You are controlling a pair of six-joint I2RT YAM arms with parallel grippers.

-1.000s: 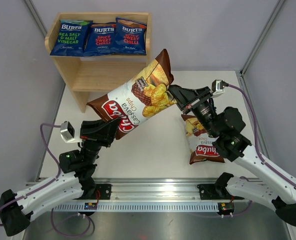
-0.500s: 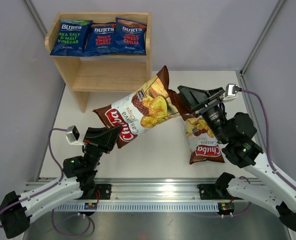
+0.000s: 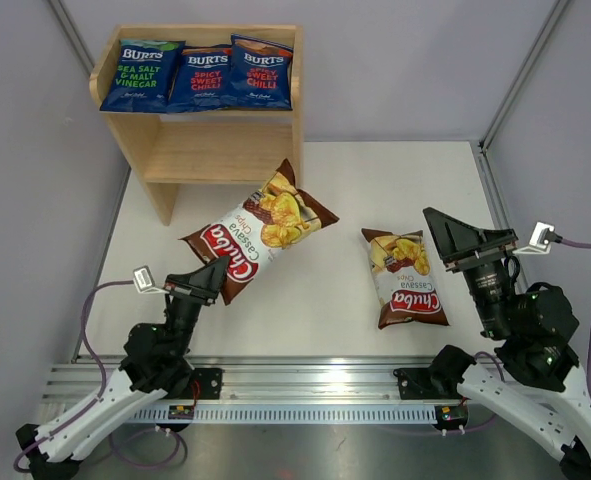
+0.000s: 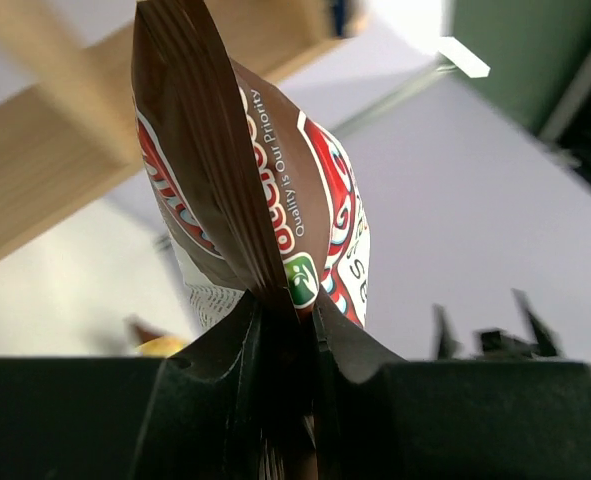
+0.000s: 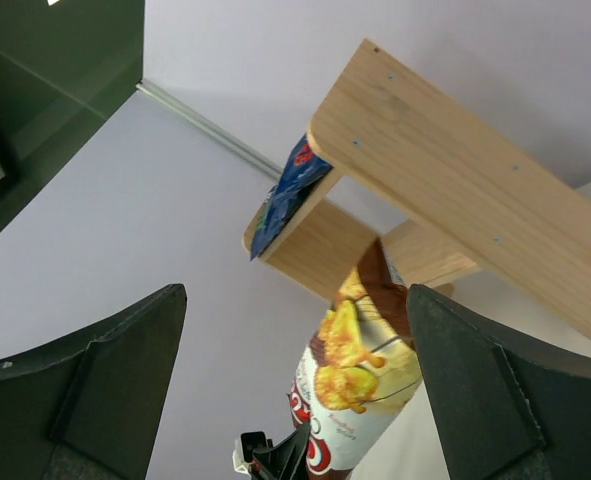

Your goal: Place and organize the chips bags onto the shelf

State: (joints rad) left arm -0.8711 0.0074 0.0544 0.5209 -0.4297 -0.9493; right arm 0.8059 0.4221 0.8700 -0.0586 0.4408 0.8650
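Note:
My left gripper (image 3: 213, 272) is shut on the brown sealed end of a Chuba chips bag (image 3: 258, 230), which slants up toward the shelf (image 3: 220, 150). In the left wrist view the bag's seam (image 4: 275, 290) is pinched between both fingers. A second Chuba bag (image 3: 405, 277) lies flat on the table to the right. Three blue Burts bags (image 3: 203, 78) lie in a row on the shelf's top tier. My right gripper (image 3: 460, 235) stands wide open, holding nothing, just right of the lying bag. Its view looks between its fingers at the held bag (image 5: 370, 375).
The shelf's lower tier (image 3: 225, 135) shows bare wood. White table (image 3: 325, 300) lies between the two arms. Grey walls close in left and right, and a metal rail (image 3: 305, 380) runs along the near edge.
My right gripper let go of the bag's top end, opened wide and drew back to the right. The left arm pulled back and down, so the held bag now hangs lower.

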